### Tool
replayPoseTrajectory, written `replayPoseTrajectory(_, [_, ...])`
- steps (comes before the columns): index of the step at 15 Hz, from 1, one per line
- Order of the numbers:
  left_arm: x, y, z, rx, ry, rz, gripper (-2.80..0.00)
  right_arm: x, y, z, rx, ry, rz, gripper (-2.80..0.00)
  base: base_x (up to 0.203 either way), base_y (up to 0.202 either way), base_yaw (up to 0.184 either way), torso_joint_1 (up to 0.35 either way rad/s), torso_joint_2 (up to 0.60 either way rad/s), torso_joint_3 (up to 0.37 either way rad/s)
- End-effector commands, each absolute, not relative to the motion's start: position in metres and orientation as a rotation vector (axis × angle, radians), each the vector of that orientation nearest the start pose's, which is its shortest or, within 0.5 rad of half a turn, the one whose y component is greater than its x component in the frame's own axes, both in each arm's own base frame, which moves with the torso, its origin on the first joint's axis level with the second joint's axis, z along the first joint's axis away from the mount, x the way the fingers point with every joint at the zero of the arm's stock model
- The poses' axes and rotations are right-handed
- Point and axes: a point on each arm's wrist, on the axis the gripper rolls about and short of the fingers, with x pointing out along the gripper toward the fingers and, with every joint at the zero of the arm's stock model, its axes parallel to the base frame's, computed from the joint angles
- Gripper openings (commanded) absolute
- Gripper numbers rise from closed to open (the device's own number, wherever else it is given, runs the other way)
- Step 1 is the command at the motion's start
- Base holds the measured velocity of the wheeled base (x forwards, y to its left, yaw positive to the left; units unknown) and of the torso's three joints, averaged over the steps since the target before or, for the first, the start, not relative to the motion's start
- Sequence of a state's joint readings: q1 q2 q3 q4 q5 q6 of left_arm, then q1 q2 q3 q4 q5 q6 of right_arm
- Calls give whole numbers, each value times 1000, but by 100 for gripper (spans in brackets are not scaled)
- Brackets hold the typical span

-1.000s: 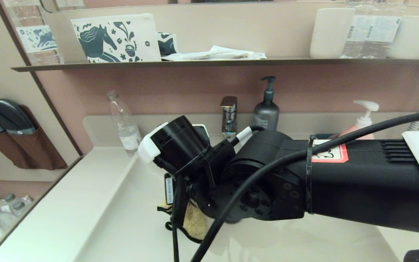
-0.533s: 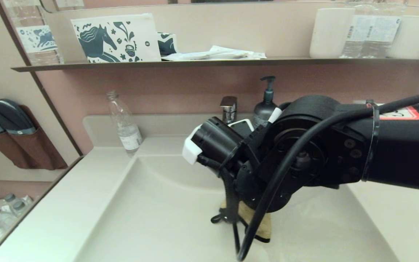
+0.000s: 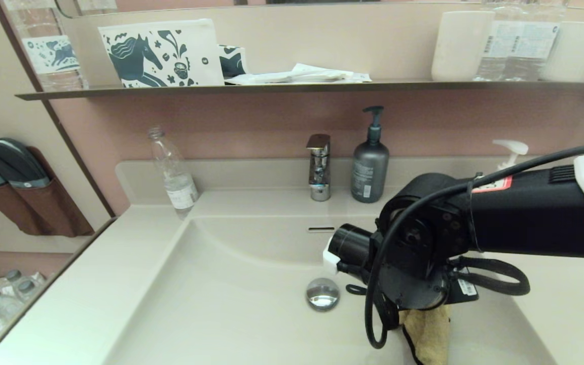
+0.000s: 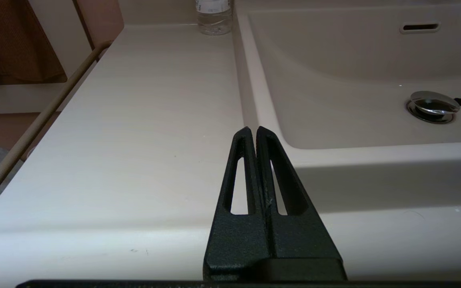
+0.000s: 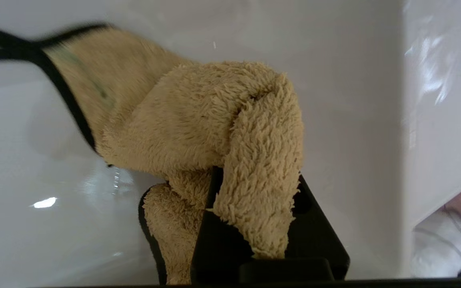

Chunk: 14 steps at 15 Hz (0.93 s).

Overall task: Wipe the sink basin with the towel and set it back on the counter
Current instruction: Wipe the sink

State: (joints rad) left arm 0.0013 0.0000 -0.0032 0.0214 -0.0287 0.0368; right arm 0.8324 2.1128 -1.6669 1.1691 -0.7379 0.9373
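Down in the sink basin (image 3: 231,284), near its right wall, your right gripper (image 5: 254,224) is pinching the towel (image 5: 198,132) and wiping, so next you are moving it along the basin floor toward the drain, while your left gripper (image 4: 256,134), fingers pressed together, is waiting there.

The towel (image 3: 426,332) runs off the head view's lower edge; the pink soap bottle (image 3: 510,154) sits mostly hidden.

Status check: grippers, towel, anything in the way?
Right gripper shut on towel, low in the sink basin. Left gripper shut, empty, over counter. Nothing blocking.
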Motion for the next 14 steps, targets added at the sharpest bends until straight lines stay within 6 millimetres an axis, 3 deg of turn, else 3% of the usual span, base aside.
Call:
replayPoseTrajectory(1, [-23, -1, 74, 37, 19, -28, -280, 238, 236, 131, -303, 1051, -443, -280, 0, 0, 0, 0, 0, 0])
replayPoseTrajectory(8, [-23, -1, 74, 37, 19, -28, -280, 230, 242, 101, -120, 1171, -384, -280, 0, 0, 0, 0, 0, 0])
replayPoseTrajectory(14, [-23, -1, 74, 37, 19, -28, -280, 218, 277, 86, -49, 1199, -214, -280, 0, 0, 0, 0, 0, 0])
